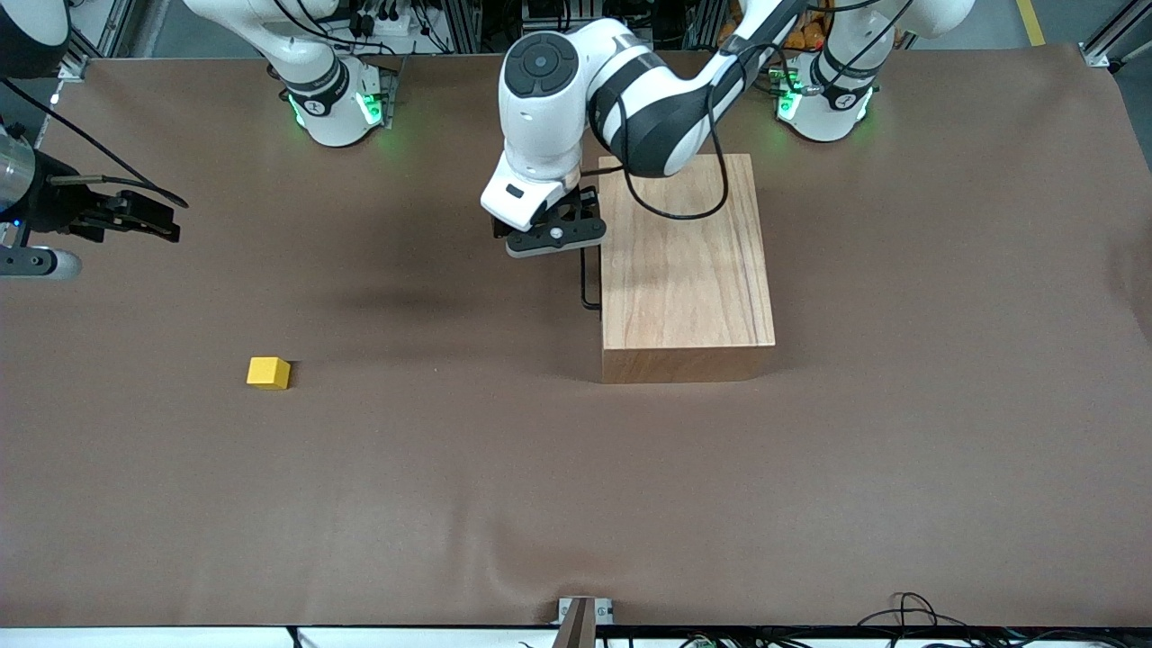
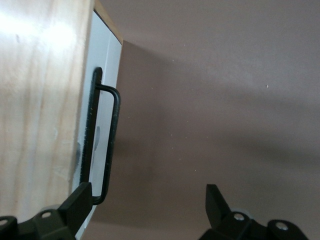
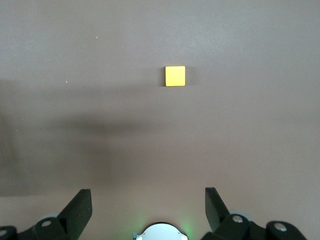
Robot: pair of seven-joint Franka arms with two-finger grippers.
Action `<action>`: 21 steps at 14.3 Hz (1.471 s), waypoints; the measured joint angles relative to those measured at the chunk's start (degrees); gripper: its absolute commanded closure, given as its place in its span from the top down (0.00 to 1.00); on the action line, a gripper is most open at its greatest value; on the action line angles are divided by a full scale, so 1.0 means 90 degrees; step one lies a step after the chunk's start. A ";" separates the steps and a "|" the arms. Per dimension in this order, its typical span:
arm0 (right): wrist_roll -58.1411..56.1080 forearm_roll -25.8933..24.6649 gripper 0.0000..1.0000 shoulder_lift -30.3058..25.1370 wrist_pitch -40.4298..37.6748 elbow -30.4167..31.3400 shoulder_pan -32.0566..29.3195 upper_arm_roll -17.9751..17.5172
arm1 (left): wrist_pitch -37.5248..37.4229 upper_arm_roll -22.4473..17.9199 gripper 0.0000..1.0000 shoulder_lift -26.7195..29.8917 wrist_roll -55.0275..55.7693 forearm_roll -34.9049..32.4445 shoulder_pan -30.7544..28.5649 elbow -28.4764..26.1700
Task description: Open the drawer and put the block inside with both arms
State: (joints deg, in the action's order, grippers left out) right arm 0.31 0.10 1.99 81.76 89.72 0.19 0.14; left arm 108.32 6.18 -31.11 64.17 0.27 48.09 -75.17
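Beside the shut drawer's black wire loop handle (image 2: 111, 140), the left hand (image 1: 553, 236) hangs open, while the small yellow cube (image 1: 268, 372) sits on the brown surface (image 1: 450, 468) toward the open right hand (image 1: 135, 216).

Open left hand (image 2: 147, 210) beside handle (image 2: 107, 140)

Left hand (image 1: 555, 236) and right hand (image 1: 135, 216) both spread wide.

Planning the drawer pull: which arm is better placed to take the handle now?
Left. Its end effector hangs open right beside the drawer's black handle on the closed drawer. The right end effector waits open at the right arm's end of the table.
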 measured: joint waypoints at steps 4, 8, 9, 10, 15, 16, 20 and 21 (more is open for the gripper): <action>-0.0116 0.0000 1.00 0.0000 -0.0009 0.0000 0.0001 -0.0024 | 0.0038 -0.0037 1.00 -0.0342 -0.0119 -0.0122 0.0185 0.0004; -0.0126 0.0000 1.00 -0.0002 -0.0012 0.0000 0.0002 -0.0032 | 0.0037 -0.0039 1.00 -0.0511 -0.0270 -0.0488 0.0258 0.0008; -0.0128 0.0000 1.00 -0.0003 -0.0012 -0.0001 0.0002 -0.0034 | 0.0037 -0.0039 1.00 -0.0556 -0.0271 -0.0544 0.0288 0.0008; -0.0129 0.0000 1.00 -0.0004 -0.0012 -0.0002 0.0002 -0.0035 | 0.0036 -0.0040 1.00 -0.0598 -0.0271 -0.0630 0.0314 0.0007; -0.0130 0.0000 1.00 -0.0005 -0.0001 -0.0002 0.0002 -0.0038 | -0.0077 -0.0046 1.00 -0.0796 -0.0326 -0.1004 0.0474 0.0006; -0.0130 0.0000 1.00 -0.0005 -0.0001 -0.0002 0.0002 -0.0038 | -0.0152 -0.0050 1.00 -0.0810 -0.0421 -0.1008 0.0478 0.0007; -0.0131 0.0000 1.00 -0.0004 0.0004 -0.0002 0.0002 -0.0039 | -0.0479 -0.0075 1.00 -0.0814 -0.0652 -0.1054 0.0477 0.0007; -0.0132 0.0000 1.00 -0.0005 0.0009 -0.0002 0.0003 -0.0041 | -0.0500 -0.0077 1.00 -0.0815 -0.0666 -0.1132 0.0477 0.0007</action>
State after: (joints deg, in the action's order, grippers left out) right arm -0.88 0.10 1.95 81.84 89.71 0.22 -0.23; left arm 103.82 5.48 -38.44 58.18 -9.91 52.39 -75.11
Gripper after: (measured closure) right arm 0.000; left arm 0.000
